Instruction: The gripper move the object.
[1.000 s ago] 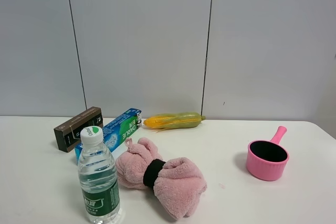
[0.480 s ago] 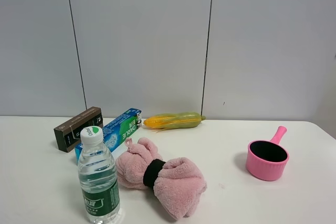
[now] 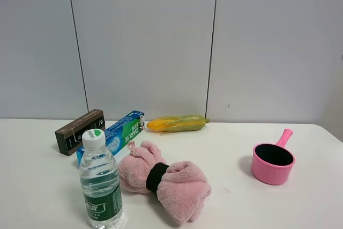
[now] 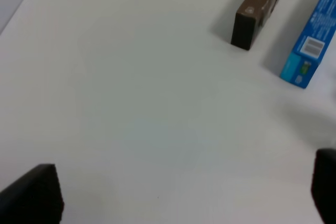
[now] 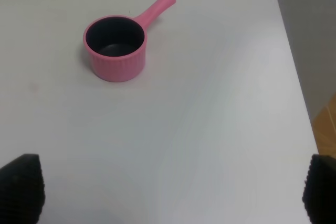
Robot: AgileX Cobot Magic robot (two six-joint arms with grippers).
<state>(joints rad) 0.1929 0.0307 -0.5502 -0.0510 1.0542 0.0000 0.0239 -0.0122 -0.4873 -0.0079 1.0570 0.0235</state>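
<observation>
The blue and green toothpaste box (image 3: 115, 132) lies on the white table at the back left, between a dark brown box (image 3: 80, 131) and a pink towel. Its barcode end shows in the left wrist view (image 4: 312, 40), beside the brown box (image 4: 260, 6). No arm shows in the exterior view. My left gripper (image 4: 178, 190) is open and empty above bare table, well apart from the toothpaste box; only its black fingertips (image 4: 31, 195) show. My right gripper (image 5: 170, 188) is open and empty, with black fingertips (image 5: 21, 187) at the frame edges.
A water bottle (image 3: 100, 181) stands in front of the toothpaste box. A pink bundled towel (image 3: 163, 179) lies mid-table. A corn cob (image 3: 177, 123) lies by the wall. A pink pot (image 3: 273, 162) sits at the right, also in the right wrist view (image 5: 115, 45), near the table's edge (image 5: 294, 77).
</observation>
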